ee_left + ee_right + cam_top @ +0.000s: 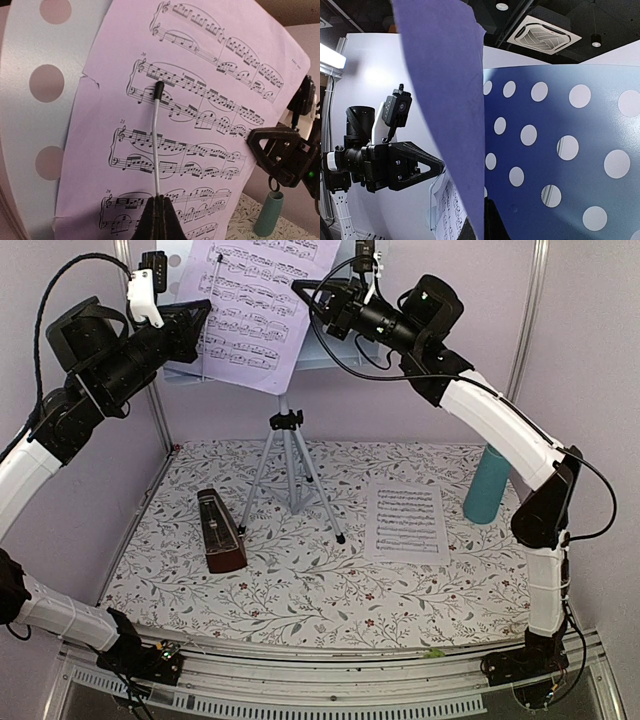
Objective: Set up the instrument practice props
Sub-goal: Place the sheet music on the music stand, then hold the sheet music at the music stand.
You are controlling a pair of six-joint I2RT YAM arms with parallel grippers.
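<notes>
Lilac sheet-music page [200, 75], thin and floppy, is leaning on the pale-blue perforated music stand [22, 125], which is standing on silver tripod legs [290, 470] near the back edge of the table [320, 600]. Left gripper [160, 219] is pinching the stand's skinny white retainer wire [156, 135], probably to pin the page flat, while the right gripper [483, 225] is clamping its right edge so it isn't slipping. Red-brown pyramid metronome [220, 530] is sitting toward the left edge, second page [407, 522] lying flat toward the right, by the teal cup [487, 485].
</notes>
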